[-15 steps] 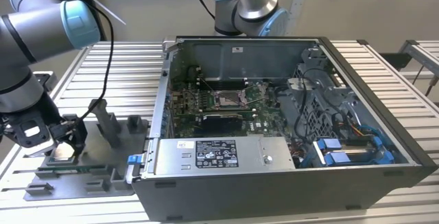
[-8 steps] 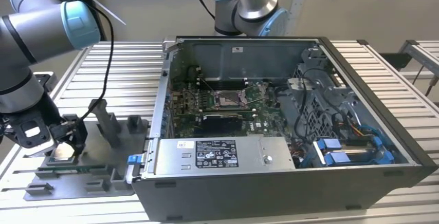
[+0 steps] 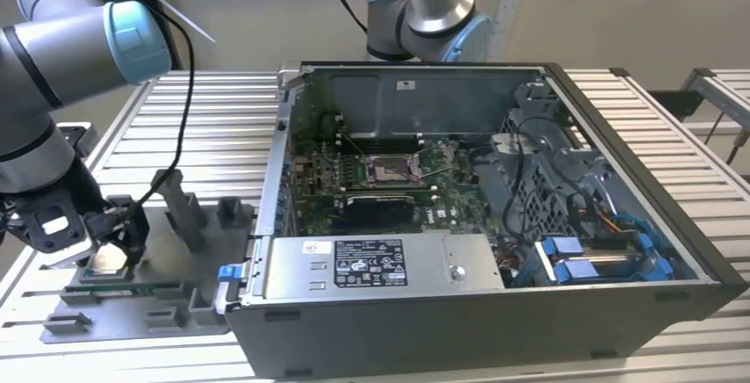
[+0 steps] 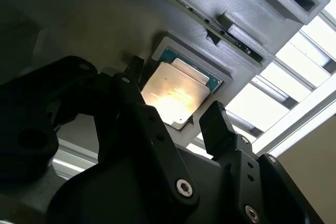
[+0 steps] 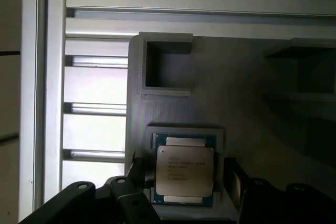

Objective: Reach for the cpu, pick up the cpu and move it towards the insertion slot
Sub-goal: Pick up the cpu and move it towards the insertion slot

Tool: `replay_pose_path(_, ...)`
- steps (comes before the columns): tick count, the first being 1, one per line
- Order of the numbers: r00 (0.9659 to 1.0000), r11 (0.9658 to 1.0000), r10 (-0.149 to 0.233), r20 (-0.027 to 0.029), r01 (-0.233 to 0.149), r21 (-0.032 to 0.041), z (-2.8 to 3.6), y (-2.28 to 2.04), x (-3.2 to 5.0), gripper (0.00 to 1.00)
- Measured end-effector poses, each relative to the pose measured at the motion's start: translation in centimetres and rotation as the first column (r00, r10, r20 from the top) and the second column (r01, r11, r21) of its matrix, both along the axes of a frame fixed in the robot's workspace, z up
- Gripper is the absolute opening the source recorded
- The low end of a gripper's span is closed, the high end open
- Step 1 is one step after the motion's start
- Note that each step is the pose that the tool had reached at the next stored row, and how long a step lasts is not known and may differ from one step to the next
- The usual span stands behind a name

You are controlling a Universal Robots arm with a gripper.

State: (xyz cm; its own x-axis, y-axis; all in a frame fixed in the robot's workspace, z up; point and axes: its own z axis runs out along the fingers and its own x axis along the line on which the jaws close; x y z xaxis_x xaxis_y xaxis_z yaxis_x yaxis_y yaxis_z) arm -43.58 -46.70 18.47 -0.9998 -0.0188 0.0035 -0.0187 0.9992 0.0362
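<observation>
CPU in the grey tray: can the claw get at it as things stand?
Probably yes. The claw is open, one finger either side of the cpu, which lies face up in its pocket of the grey tray with nothing over it.

The arm reaches down with its gripper just above the cpu, fingers spread wide, one on either side of it.

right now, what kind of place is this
Probably a robotics lab bench for PC assembly: an open computer case on a slatted metal table, a robot arm, and a cpu in a grey tray.
</observation>
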Motion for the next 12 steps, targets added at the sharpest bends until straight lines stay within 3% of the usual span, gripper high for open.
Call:
replay_pose_path(1, 1.0000, 1.0000, 0.000, -0.0001, 0.000, 0.0000, 0.00, 0.00, 0.00, 1.00)
replay_pose_path(2, 1.0000, 1.0000, 0.000, 0.0000, 0.000, 0.0000, 0.00, 0.00, 0.00, 0.00)
replay_pose_path(10, 1.0000, 1.0000, 0.000, 0.0000, 0.000, 0.0000, 0.03, 0.00, 0.00, 0.00)
replay_pose_path(12, 1.0000, 1.0000, -0.001, -0.0002, 0.001, 0.0000, 0.51, 0.00, 0.00, 0.00)
